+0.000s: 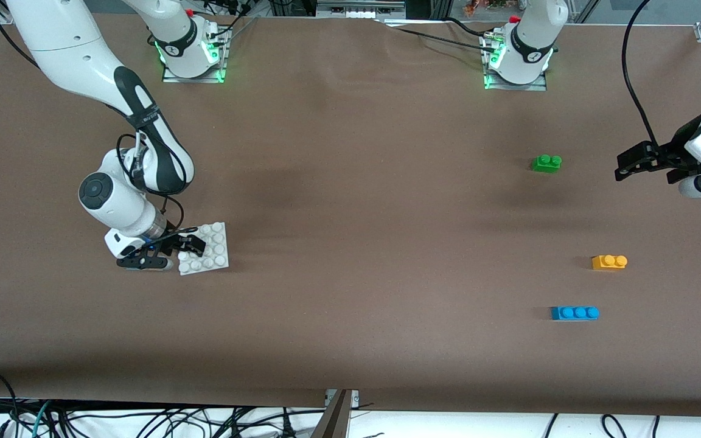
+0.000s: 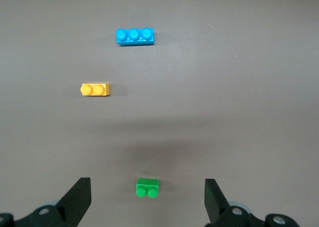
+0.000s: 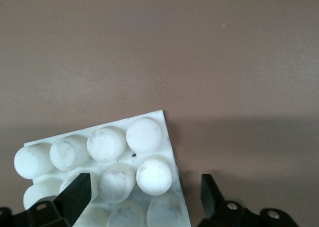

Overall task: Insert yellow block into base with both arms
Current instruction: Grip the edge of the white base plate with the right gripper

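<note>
The yellow block [image 1: 609, 262] lies on the brown cloth toward the left arm's end of the table and also shows in the left wrist view [image 2: 95, 89]. The white studded base [image 1: 216, 243] lies toward the right arm's end. My right gripper [image 1: 183, 248] is open and low over the base's edge. In the right wrist view, one finger is over the base [image 3: 114, 162] and the other is off its edge, with the gripper [image 3: 144, 197] holding nothing. My left gripper [image 1: 624, 165] is open and empty, up in the air at the left arm's end [image 2: 147, 202].
A green two-stud brick [image 1: 546, 163] lies farther from the front camera than the yellow block and shows between the left gripper's fingers [image 2: 148, 187]. A blue three-stud brick [image 1: 574, 312] lies nearer to the camera [image 2: 135, 36]. Cables hang along the table's front edge.
</note>
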Controlling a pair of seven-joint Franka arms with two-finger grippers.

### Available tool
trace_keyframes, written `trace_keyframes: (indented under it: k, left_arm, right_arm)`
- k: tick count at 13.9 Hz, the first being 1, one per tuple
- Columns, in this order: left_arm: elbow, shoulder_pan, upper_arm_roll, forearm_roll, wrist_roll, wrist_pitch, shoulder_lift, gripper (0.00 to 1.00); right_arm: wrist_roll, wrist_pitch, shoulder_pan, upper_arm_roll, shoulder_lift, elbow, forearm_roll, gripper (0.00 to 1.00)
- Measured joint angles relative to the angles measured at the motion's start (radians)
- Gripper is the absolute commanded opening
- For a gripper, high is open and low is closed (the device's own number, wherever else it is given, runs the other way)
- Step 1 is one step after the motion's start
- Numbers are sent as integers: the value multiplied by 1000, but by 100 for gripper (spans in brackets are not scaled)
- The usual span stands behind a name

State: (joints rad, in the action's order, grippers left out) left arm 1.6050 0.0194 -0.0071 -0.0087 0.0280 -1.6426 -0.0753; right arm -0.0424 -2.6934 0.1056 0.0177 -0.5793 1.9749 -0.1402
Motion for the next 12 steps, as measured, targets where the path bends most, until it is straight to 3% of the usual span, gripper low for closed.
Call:
trace_keyframes:
  k: [12]
  left_arm:
    - [0,0,0,0,0,2,0,100]
  right_arm:
    - [6,-23,1,44,-6,9,-60,81]
